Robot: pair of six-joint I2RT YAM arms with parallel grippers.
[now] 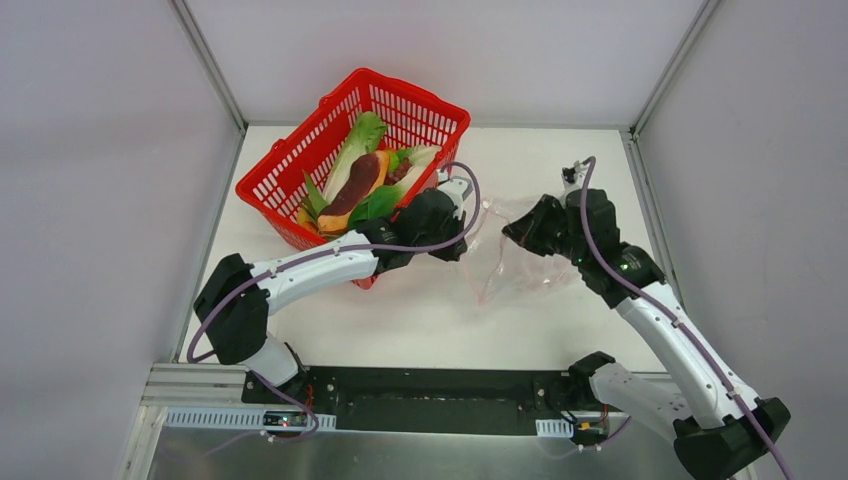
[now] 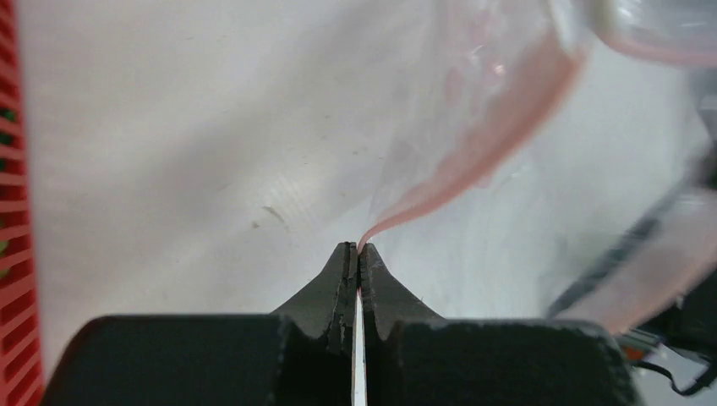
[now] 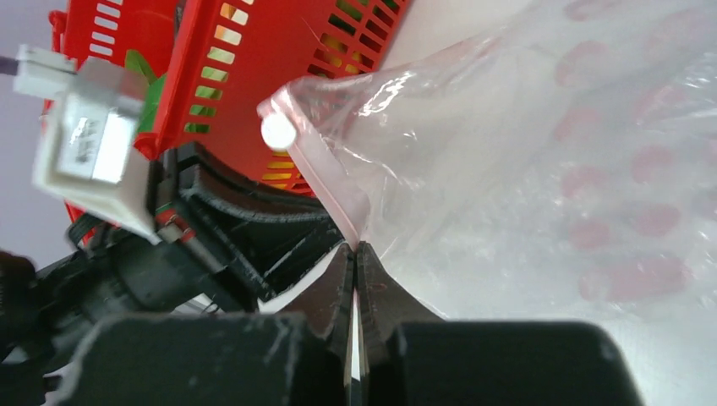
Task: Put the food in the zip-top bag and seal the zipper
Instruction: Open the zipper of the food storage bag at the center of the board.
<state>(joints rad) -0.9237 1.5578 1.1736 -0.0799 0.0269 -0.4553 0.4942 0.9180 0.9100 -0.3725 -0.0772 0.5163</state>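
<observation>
Clear bag (image 1: 520, 265): crinkled on the table (image 1: 400, 310), just beside the basket (image 1: 285, 170) at about its 3 o'clock, with the mouth edge lifted.
Zipper strip (image 2: 486, 139): pink. It rises toward 1 o'clock from the tips in the left wrist view and toward 11 o'clock in the right wrist view. I cannot tell whether it is pressed closed or parted.
Left pincer (image 2: 356, 252): clamped tight partway along the zipper strip, with no gap showing.
Right pincer (image 3: 355, 251): likewise clamped on the zipper strip, at the bag's 10 o'clock side in the top view.
Food: all that shows is in the basket; none is visible inside the bag.
Done so far: by my reading, only the hold on the bag's mouth.
Left to do: opening the mouth, moving every piece across, and sealing, which is nearly the whole job.
Count, bag: one.
Count, basket: one, red mesh, toward 11 o'clock on the table.
Count, bun (image 1: 335, 215): one, with one dark sausage (image 1: 358, 180) on it.
Count, bok choy (image 1: 362, 138): one clear; a pale piece at the basket's 3 o'clock corner may be a second.
Count, leaves (image 1: 378, 205): several, overlapping, number unclear.
Count, lemon: not made out.
</observation>
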